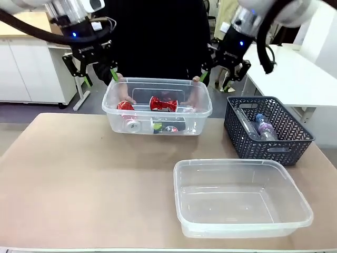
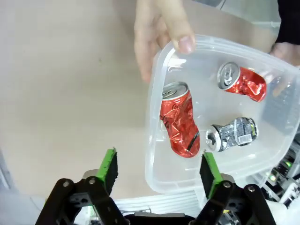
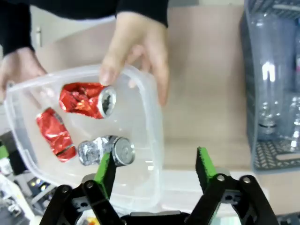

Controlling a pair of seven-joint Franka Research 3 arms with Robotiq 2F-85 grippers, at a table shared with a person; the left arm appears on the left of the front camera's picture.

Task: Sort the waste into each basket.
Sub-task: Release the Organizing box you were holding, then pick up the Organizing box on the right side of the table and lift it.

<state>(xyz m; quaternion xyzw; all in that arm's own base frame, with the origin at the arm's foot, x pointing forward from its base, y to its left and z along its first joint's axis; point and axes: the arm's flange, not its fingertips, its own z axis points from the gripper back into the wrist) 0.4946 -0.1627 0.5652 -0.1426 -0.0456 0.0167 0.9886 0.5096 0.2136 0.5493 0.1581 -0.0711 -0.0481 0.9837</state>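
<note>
A clear tub [image 1: 113, 113] stands at the table's far middle, with a person's hands [image 1: 196, 81] on its two far corners. Inside lie crushed cans: two red ones [image 2: 179, 123] [image 2: 243, 83] and a silver one [image 2: 232, 133]. My left gripper [image 1: 100, 76] hangs open above the tub's left end, its green pads [image 2: 108, 168] wide apart and nothing between them. Over the right end my right gripper [image 1: 218, 80] is open too, with empty green pads [image 3: 204, 164]. A second clear tub [image 1: 242, 221] sits empty at the front right. Clear bottles [image 1: 261, 126] lie in the dark lattice basket.
The dark grey lattice basket [image 1: 247, 142] stands at the right, between the far tub and the table's right edge. The person's fingers [image 2: 180, 35] curl over the tub's rim close under both grippers. Bare tabletop [image 1: 79, 174] stretches over the front left.
</note>
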